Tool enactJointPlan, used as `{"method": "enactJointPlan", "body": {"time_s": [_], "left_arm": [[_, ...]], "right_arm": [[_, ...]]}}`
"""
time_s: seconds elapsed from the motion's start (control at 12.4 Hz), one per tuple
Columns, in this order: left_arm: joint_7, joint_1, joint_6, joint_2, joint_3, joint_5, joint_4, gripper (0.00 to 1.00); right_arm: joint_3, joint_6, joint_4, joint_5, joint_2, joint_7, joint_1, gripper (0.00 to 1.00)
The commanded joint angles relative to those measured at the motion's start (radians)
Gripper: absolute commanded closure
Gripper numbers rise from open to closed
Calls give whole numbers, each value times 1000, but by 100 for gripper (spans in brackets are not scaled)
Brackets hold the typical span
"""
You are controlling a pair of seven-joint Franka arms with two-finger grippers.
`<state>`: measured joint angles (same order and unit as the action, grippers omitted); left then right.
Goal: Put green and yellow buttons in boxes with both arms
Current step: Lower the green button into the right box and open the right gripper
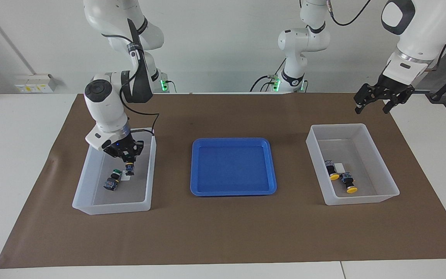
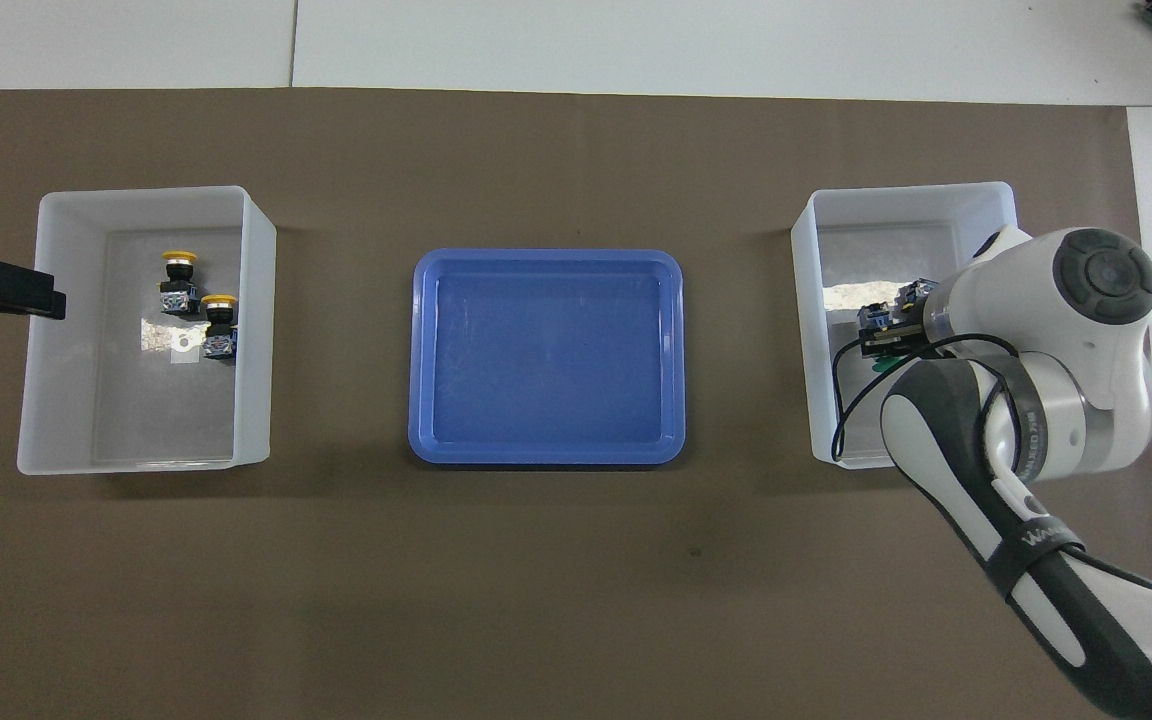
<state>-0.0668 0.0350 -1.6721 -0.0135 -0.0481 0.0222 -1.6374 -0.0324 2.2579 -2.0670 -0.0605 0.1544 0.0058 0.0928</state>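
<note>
Right gripper [image 1: 129,158] hanging low inside box [image 1: 91,185] at right arm's end, button [image 1: 130,169] just under jaws; can't tell if clenched or letting go. Green button [image 1: 113,180] lying beside it. Left gripper [image 1: 376,101] waiting above surface [image 1: 223,228], jaws spread. Two yellow buttons [image 1: 340,176] sitting in other box [image 1: 378,170]. Blue tray [image 1: 233,166] sitting between boxes.

The facing camera sits high across the table [image 1: 25,155], looking toward 12 o'clock at both robots. The overhead camera looks steeply down from their end. Both share the mat [image 2: 556,560], tray [image 1: 196,170] and boxes [image 1: 81,193].
</note>
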Motion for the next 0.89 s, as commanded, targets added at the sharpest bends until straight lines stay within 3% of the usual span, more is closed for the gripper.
{"method": "enactJointPlan", "body": {"time_s": [0.0,0.24,0.56,0.81], "left_arm": [[10,3,11,-13,4,-7,-15,0],[10,3,17,-13,4,-7,-15,0],[10,3,17,-13,2,-7,-15,0],[10,3,17,-13,2,-7,-15,0]], "right_arm": [[17,17,-4,24,-30,11,-18,0],[14,-39,108,5,-41,83,-13,0],[14,-312,312,5,-73,83,-28,0],[9,-484,392,10,-131,83,-30,0]]}}
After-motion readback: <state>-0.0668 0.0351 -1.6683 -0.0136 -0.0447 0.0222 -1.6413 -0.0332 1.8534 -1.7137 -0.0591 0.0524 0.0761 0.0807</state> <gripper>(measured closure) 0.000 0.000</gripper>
